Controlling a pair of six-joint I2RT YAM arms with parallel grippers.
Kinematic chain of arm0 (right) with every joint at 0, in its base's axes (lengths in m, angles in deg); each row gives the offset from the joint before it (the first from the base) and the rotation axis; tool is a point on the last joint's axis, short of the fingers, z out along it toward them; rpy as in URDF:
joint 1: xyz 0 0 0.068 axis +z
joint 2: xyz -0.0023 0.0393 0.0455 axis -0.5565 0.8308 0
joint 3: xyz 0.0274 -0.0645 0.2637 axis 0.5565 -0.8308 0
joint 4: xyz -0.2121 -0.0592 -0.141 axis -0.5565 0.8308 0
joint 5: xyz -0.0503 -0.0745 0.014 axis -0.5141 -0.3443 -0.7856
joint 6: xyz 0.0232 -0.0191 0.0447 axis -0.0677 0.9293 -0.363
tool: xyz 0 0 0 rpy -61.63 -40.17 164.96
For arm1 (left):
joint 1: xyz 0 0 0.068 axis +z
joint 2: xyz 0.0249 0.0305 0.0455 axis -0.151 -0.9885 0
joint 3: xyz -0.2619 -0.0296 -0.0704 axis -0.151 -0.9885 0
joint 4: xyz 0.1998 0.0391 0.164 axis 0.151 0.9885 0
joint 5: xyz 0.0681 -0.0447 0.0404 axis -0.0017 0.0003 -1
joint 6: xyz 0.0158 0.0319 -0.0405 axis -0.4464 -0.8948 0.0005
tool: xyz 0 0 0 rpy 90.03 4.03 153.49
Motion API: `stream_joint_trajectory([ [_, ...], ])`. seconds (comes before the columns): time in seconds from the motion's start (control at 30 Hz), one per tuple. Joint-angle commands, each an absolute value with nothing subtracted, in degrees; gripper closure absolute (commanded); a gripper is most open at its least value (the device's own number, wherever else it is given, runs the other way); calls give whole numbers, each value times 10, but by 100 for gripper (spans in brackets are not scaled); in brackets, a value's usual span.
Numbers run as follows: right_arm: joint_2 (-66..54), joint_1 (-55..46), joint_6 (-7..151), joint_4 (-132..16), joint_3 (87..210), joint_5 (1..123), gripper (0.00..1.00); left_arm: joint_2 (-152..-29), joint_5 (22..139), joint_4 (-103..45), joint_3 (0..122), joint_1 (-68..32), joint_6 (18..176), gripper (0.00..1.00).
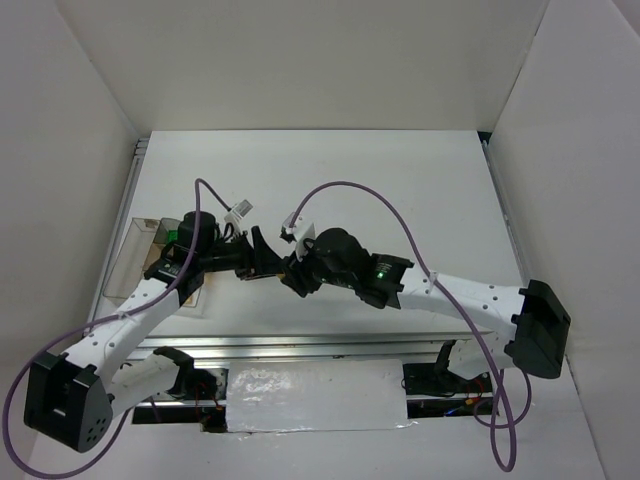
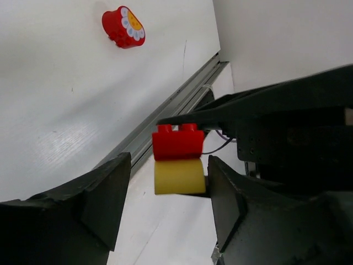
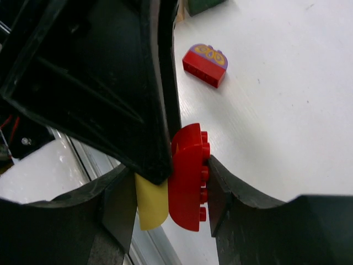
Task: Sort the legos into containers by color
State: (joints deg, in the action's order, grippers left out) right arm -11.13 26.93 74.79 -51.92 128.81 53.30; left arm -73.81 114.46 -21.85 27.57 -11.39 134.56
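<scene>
Mid-frame in the overhead view, our two arms meet. Our right gripper point(image 3: 171, 179) is clamped on a red brick point(image 3: 187, 182) stuck to a yellow piece point(image 3: 150, 207). Our left gripper point(image 2: 169, 171) stands partly open around that pair, one finger touching the yellow side and the other apart. A purple-topped red piece point(image 3: 205, 64) lies on the table point(image 3: 276, 121), upper centre. The tray point(image 1: 128, 255) sits far left.

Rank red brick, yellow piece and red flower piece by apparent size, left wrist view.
Largest: red brick and yellow piece, about alike.
Then: red flower piece, slightly smaller-looking but farther from the camera, so unsure.
</scene>
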Motion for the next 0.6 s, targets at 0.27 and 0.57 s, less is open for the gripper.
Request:
stream_joint_trajectory([
  [0.27,-105,283,732,-577,1305,487,93,-751,1185,-264,281,-128,1342,100],
  [0.57,-157,264,726,-573,1263,575,0,-697,1155,-225,309,-128,1257,100],
])
